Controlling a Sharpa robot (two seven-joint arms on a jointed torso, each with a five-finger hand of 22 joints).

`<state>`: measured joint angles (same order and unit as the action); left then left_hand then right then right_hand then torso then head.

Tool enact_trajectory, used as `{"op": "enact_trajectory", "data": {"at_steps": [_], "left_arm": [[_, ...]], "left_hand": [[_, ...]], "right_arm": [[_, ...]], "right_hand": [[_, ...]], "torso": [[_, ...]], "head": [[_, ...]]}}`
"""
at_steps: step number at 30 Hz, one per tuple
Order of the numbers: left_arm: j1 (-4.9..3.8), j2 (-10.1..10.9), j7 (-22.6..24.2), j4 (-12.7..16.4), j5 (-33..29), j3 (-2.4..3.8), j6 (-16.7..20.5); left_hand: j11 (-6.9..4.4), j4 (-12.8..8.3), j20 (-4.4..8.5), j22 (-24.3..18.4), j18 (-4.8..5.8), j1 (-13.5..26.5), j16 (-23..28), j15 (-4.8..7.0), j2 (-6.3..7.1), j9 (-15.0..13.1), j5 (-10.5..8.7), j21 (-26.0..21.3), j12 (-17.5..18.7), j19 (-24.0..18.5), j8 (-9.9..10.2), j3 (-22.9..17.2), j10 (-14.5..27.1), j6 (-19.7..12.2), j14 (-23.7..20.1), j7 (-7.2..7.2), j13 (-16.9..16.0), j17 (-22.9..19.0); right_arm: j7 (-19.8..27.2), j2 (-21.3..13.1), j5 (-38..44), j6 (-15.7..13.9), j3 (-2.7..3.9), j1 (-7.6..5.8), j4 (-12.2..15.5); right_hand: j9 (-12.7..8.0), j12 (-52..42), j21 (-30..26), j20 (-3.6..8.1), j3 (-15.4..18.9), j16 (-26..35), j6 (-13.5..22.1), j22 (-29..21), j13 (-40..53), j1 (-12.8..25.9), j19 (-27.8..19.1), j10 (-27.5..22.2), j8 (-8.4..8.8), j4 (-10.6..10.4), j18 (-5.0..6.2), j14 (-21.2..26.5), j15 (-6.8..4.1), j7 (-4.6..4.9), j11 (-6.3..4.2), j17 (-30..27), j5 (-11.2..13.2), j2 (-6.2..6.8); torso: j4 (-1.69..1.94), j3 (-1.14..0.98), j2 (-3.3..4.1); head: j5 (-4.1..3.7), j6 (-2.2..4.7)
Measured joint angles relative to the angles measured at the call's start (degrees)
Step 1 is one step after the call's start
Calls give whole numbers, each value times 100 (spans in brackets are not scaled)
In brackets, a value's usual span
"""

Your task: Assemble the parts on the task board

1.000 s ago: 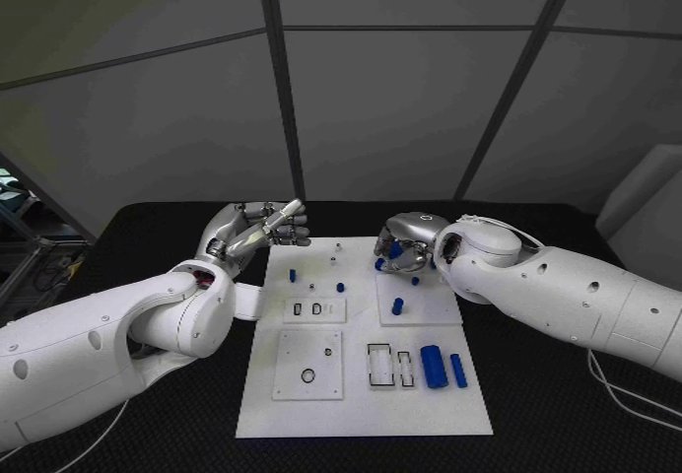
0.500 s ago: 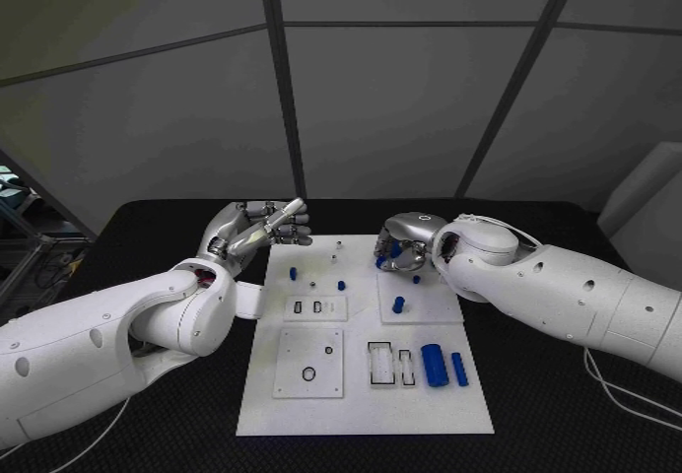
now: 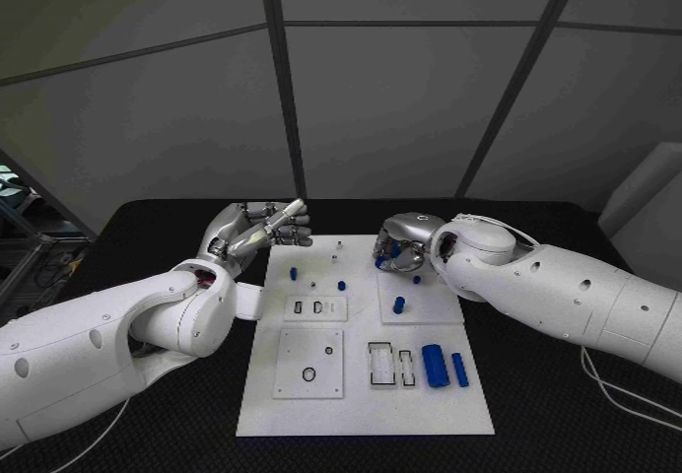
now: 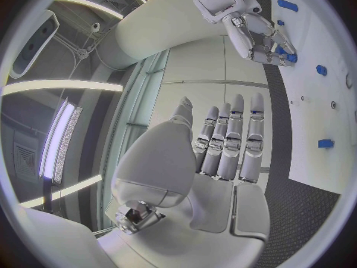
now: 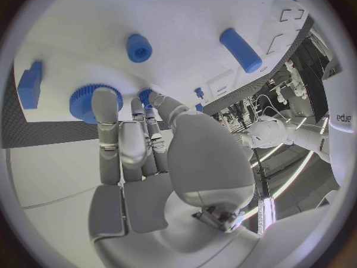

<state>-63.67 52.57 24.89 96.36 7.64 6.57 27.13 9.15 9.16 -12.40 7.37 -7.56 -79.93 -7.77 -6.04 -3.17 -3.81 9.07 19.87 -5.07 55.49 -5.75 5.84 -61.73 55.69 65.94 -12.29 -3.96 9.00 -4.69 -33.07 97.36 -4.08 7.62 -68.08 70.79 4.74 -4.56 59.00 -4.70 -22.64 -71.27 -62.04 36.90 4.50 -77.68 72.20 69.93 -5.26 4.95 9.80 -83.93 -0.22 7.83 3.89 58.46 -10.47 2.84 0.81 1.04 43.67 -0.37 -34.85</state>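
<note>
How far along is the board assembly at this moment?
Early. Small blue pegs already stand in the task board. The right hand works on a blue part at the board's far edge. The left hand is raised and holds nothing. Two blue cylinders lie loose beside unfilled slots.

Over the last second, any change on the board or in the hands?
Almost nothing. The right hand stays at the far edge of the task board, fingers curled around a blue part; it has shifted only slightly. The left hand stays raised beside the board, holding nothing. The two blue cylinders near the right edge and the small upright blue pegs have not moved.
</note>
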Motion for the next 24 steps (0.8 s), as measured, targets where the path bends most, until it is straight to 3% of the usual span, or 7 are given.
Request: {"op": "enact_trajectory", "data": {"at_steps": [5, 7, 16, 24], "left_arm": [[0, 3, -4, 0, 0, 0, -6], [0, 5, -6, -2, 0, 0, -9], [-1, 19, -10, -13, -9, 0, -19], [-1, 22, -10, -39, -30, 1, -26]], "left_hand": [[0, 0, 0, 0, 0, 0, 0, 0, 0, 0, 0, 0, 0, 0, -1, 0, 0, 0, 0, 0, 0, 0], [0, 0, 0, 0, 0, 0, 0, 0, 0, 0, 0, 0, 0, 0, -1, 0, 0, -21, 0, -21, 0, 0], [0, 0, 0, -5, 0, 0, 24, -21, 0, 0, 0, 0, 0, 0, 21, 0, 0, -21, -21, -21, 0, 6], [0, 0, 0, -10, 0, 0, 24, -21, 0, 0, 0, 0, 31, 0, 21, 0, 0, -21, -21, -21, 0, 13]], "right_arm": [[-3, 0, 14, -37, -2, -1, 22], [-3, -24, 20, -78, -7, 4, 78], [-69, -145, 28, -454, -7, 11, 354], [-178, 119, 18, -978, -4, -22, 161]], "right_hand": [[1, 3, 40, 0, -22, 0, 0, 41, 0, -15, 0, 0, 1, 22, 0, 0, 0, 0, 0, 18, 12, -15], [0, 3, 73, 0, -32, -27, 0, 66, 2, -38, 0, 0, 1, 13, -91, 0, 0, 0, 0, 26, 17, 6], [-2, 26, 156, 0, -61, -61, -23, 162, 11, -38, 0, 20, 17, -1, -92, 0, 0, 23, 20, 73, 17, 7], [8, 25, 195, 0, -89, -90, -22, 195, 11, -11, -1, 20, 18, -23, -92, 0, 0, 23, 20, 75, -29, 34]], "torso": [[1, 0, 7], [2, 1, 7], [4, 6, 8], [13, 7, 24]], "head": [[0, 4], [0, 8], [4, 51], [10, 89]]}}
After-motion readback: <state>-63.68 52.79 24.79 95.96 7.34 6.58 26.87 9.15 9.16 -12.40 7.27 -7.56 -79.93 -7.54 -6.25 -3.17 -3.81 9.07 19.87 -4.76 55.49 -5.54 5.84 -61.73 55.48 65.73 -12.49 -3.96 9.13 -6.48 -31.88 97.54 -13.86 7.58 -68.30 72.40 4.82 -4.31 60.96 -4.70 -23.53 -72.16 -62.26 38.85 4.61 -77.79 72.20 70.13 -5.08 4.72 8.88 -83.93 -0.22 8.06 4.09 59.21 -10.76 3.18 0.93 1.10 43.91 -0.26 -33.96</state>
